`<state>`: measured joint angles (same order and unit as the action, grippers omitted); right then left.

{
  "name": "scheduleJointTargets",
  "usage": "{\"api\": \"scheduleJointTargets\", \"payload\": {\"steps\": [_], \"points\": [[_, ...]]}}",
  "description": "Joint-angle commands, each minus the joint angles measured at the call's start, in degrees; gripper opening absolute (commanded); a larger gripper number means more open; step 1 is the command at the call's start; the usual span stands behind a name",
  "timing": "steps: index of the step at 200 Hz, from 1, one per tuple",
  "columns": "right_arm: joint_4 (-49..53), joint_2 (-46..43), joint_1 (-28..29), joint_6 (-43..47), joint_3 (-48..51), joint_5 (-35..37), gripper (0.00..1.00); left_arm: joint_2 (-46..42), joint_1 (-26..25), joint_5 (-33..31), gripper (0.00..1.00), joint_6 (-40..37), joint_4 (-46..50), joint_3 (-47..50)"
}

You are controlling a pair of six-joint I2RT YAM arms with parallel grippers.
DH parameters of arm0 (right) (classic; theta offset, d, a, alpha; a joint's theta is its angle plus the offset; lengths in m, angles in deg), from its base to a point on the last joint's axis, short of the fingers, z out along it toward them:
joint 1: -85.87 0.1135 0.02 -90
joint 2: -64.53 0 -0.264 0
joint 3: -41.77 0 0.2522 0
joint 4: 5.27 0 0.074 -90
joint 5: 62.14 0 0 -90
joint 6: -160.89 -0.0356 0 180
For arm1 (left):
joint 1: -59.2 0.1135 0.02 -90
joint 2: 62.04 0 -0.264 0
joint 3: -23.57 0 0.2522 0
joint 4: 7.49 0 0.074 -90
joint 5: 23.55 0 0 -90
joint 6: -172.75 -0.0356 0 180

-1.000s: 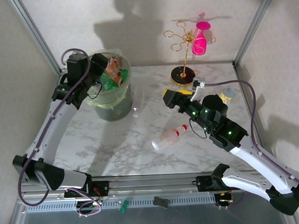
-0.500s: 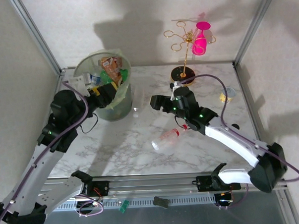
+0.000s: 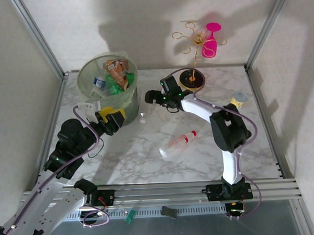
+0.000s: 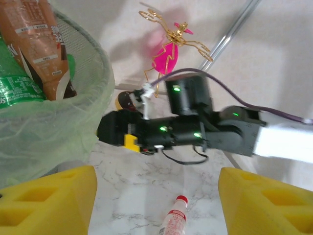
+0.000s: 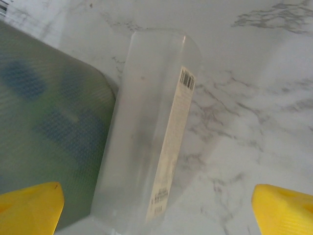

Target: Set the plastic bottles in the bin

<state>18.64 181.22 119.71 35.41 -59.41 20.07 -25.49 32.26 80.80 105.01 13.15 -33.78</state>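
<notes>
Red-capped bottle: the red-capped bottle (image 3: 178,143) lies on its side on the marble table (image 3: 122,155), nearest my bases. Its cap points away toward the far right, and it sits well apart from both of my grippers.

Left jaws: my left gripper (image 3: 113,121) hangs just in front of the near side of the bin. The jaws are released. In the left wrist view the yellow fingers (image 4: 49,198) stand wide apart with nothing gripped between them.

Clear container: a clear container (image 5: 146,137) with a barcode strip down one edge lies on its side on the marble just beside the bin's right wall. I cannot tell if the two touch.

Right jaws: my right gripper (image 3: 150,99) reaches across to the bin's right side and faces the clear container. The jaws are spread and unloaded. In the right wrist view the yellow fingertips (image 5: 29,205) sit at either edge with the container between them, untouched.

Bin: the bin (image 3: 85,81) stands at the far left of the table with its liner draped over the rim. A brown-labelled bottle (image 4: 44,49) and a green-labelled bottle (image 4: 19,90) are already inside.

Jar: a yellow-lidded jar (image 3: 240,98) stands near the right edge.

Rack: a gold wire rack (image 3: 195,53) stands at the far edge with a pink glass (image 3: 211,42) hung on it.
</notes>
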Motion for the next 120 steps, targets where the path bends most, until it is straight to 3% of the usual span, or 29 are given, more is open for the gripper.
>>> {"api": "scheduleJointTargets", "payload": {"steps": [1,65,120], "points": [[2.3,6.5,-0.2,1.2,-7.2,-4.9,0.99,-2.3,-0.8,1.9,0.66,-1.3,-6.2,2.5],[8.8,22.0,-0.5,0.3,-24.5,-6.3,0.99,-2.7,-3.3,3.5,0.67,-2.0,-7.5,3.6],[15.3,24.2,-0.5,1.1,-26.8,3.3,0.89,-3.1,-4.3,4.1,0.67,-2.1,-7.7,3.9]]}}
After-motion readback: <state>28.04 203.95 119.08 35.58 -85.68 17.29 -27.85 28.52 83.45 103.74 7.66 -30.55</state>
